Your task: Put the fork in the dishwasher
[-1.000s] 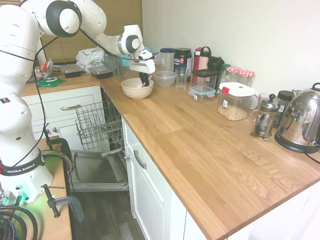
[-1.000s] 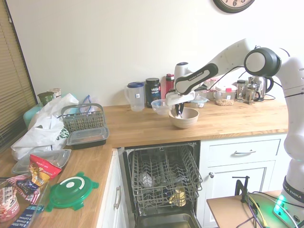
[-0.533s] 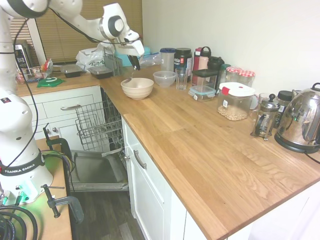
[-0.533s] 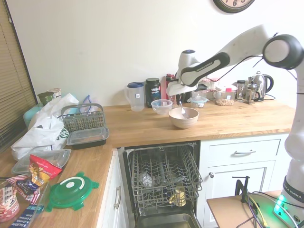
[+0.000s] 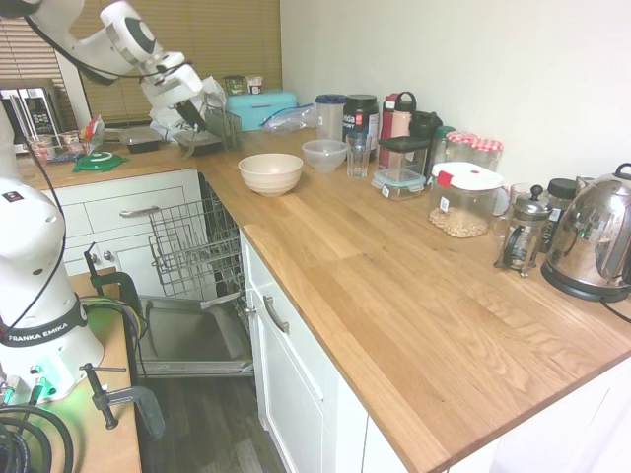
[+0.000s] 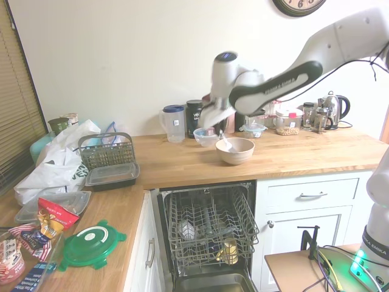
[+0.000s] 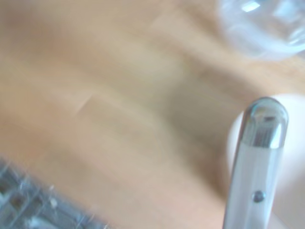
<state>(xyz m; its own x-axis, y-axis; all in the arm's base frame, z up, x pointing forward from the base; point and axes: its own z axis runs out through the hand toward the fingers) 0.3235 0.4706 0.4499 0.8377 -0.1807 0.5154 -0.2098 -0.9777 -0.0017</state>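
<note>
Carry step: gripper [image 6: 214, 129] clamped on fork [image 6: 225, 143], up over counter [image 6: 292, 155] left of bowl [image 6: 235, 150]; next needs lowering into dishwasher [image 6: 208, 226] rack.

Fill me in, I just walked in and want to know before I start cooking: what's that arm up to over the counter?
The white arm is clearing cutlery. Its gripper appears shut on the fork, which it holds in the air above the wooden counter, just beside the beige bowl. The dishwasher below stands open with its wire rack pulled out, and the fork is not in it yet. The picture is blurred around the gripper.
</note>
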